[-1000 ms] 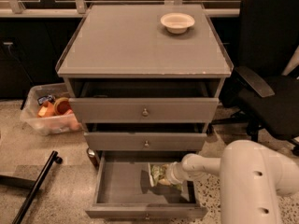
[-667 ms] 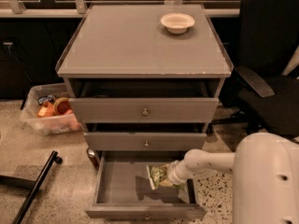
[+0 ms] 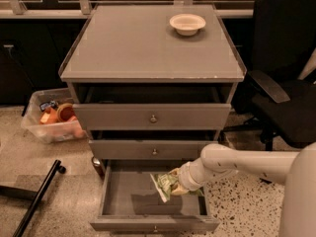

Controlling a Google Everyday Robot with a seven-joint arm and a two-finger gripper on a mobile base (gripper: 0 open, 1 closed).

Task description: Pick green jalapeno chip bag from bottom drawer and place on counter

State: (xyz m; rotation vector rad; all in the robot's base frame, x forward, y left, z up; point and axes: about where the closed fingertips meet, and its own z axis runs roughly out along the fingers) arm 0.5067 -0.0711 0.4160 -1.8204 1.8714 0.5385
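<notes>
The green jalapeno chip bag [image 3: 165, 183] hangs tilted over the right half of the open bottom drawer [image 3: 123, 196], casting a shadow on the drawer floor. My gripper [image 3: 178, 183] reaches in from the right on the white arm and is shut on the bag's right side. The bag partly hides the fingers. The grey counter [image 3: 143, 43] tops the cabinet above.
A white bowl [image 3: 187, 23] sits at the back right of the counter. The two upper drawers [image 3: 153, 117] stand slightly open. A clear plastic bin [image 3: 52, 120] of items is on the floor at left. A black office chair [image 3: 281, 98] stands to the right. A black pole [image 3: 37, 199] lies at lower left.
The bag has lifted slightly off the drawer floor, and its shadow now shows beneath it. The arm's elbow has swung out to the right.
</notes>
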